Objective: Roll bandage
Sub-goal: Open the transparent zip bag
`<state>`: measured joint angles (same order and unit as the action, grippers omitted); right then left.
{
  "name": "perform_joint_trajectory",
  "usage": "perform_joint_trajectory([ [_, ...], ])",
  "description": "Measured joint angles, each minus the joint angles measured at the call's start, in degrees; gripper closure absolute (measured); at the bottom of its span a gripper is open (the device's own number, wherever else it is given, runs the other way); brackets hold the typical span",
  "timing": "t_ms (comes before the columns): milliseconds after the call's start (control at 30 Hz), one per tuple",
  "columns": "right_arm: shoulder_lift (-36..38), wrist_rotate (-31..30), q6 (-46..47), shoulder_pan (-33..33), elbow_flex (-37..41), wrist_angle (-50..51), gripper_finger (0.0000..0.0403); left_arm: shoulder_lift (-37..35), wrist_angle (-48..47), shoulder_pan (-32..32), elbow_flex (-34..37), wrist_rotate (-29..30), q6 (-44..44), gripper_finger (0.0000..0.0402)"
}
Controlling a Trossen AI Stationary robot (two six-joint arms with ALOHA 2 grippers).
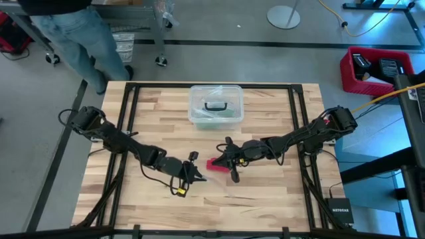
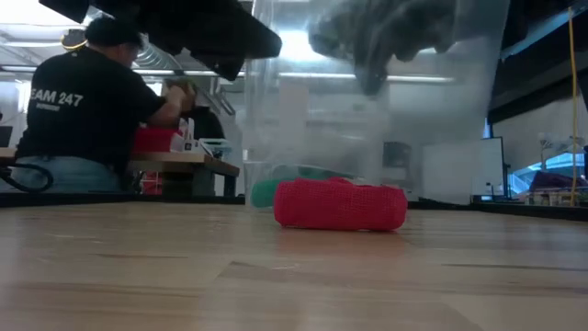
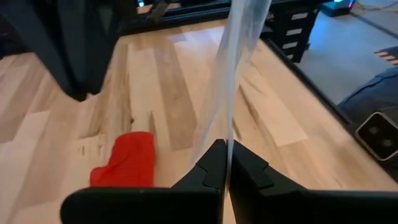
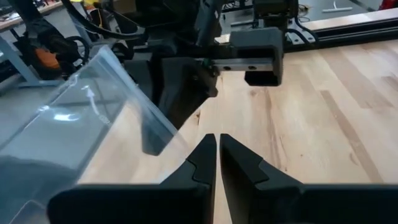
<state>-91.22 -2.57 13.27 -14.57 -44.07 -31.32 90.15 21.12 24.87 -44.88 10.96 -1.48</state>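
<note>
Both arms reach inward over the desk [image 1: 265, 199]: left gripper [image 3: 227, 163] clenched on clear bag [image 3: 233, 74], right gripper [image 4: 217, 155] nearly closed, empty, beside rolled bandage [image 2: 340, 204] lying mid-desk.

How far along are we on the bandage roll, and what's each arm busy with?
Done: the bandage lies on the table as a short red roll. In hand: the left end effector is shut on a clear plastic bag, held upright above the wood. The right end effector is nearly closed beside the bag and grips nothing visible. Left: bagging or tidying the roll, probably; nothing grips it now.
</note>
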Motion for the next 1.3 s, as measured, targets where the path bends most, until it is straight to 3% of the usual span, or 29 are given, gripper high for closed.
perform_joint_trajectory([
  [267,2.27,1.76,-1.84,1.62,-3.44,4.78,0.0372,-1.26,-9.17,-0.23,-2.86,-0.47,-0.12,0.04],
  [467,1.11,3.85,-10.23,1.48,-11.43,16.82,0.0288,-1.31,-22.47,-0.26,-10.37,-5.65,-0.09,0.04],
  [600,1.11,2.02,-15.75,1.97,-18.61,31.18,0.0222,-1.27,-38.9,-0.66,-16.0,-0.21,-1.49,0.04],
  [733,1.17,0.1,-16.14,2.02,-25.38,38.38,0.0188,-1.31,-45.49,-0.38,-20.21,9.59,2.21,0.04],
  [867,1.14,0.15,-13.81,1.84,-27.34,38.26,0.0183,-1.31,-46.24,0.28,-21.64,17.38,7.76,0.0401],
  [1300,-3.03,0.65,-2.6,1.87,-27.98,34.99,0.0206,0.08,-46.56,-0.28,-21.64,17.88,9.81,0.04],
])
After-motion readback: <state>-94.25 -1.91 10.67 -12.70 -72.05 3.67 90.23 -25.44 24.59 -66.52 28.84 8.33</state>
